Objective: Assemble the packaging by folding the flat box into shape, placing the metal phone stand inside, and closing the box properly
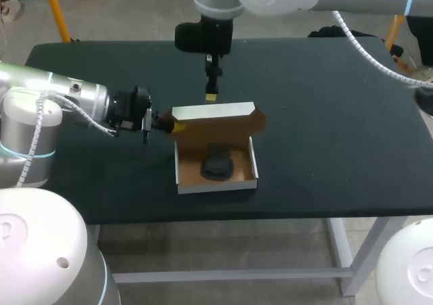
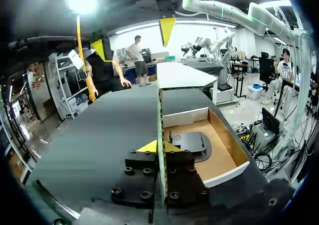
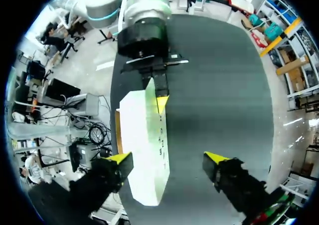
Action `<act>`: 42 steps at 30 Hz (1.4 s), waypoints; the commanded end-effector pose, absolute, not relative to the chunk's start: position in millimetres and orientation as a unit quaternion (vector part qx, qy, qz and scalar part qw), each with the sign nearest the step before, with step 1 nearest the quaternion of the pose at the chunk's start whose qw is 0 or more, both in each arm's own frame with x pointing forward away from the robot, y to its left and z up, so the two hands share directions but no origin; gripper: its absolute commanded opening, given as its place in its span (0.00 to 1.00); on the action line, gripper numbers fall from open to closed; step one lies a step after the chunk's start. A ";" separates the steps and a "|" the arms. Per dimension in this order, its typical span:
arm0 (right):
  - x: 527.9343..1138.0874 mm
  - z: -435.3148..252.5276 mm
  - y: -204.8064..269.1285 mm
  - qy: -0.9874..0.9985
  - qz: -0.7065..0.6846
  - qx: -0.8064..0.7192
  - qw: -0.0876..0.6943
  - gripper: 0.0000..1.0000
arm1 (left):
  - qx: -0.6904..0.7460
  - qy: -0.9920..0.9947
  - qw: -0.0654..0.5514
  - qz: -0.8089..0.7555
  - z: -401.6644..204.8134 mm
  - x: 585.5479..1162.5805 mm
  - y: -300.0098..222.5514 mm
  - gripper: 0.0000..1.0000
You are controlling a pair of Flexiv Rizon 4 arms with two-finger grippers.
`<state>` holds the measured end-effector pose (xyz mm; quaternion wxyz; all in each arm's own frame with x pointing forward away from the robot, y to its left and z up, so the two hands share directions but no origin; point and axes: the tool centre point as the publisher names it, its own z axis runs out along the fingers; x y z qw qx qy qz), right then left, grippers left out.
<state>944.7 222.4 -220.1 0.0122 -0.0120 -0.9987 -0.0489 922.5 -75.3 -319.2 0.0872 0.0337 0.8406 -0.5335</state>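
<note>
Left tool (image 1: pixel 169 124) clenched on left end of lid (image 1: pixel 213 111); lid stands upright. Phone stand (image 1: pixel 216 164) lies inside box (image 1: pixel 216 185), mid-counter (image 1: pixel 325 115). Right tool (image 1: pixel 212 92) released, hovering just above lid's far side. Likely best: swing lid down evenly toward near wall. Box sits close to near counter edge; open room right and far.

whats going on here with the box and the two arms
The cardboard box sits folded into shape on the table, with the dark phone stand already inside. The left gripper is shut on the side edge of the lid, which stands upright. The right gripper hangs open just above and behind the lid. The box is not yet closed.
</note>
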 end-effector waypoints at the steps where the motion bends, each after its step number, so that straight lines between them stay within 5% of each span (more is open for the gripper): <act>1: 939.2 -220.2 215.9 -0.998 -0.060 -0.011 0.008 1.00 | 0.035 0.840 0.087 -0.534 -320.8 921.8 -75.5 0.00; 14: 939.2 -220.2 215.9 -0.998 -0.060 -0.011 0.008 1.00 | 0.035 0.850 0.103 -0.516 -318.7 925.0 -76.5 0.00; 42: 941.8 -220.5 178.1 -0.934 -0.061 -0.335 0.106 1.00 | 0.085 0.834 0.254 -0.483 -326.7 905.8 -79.8 0.00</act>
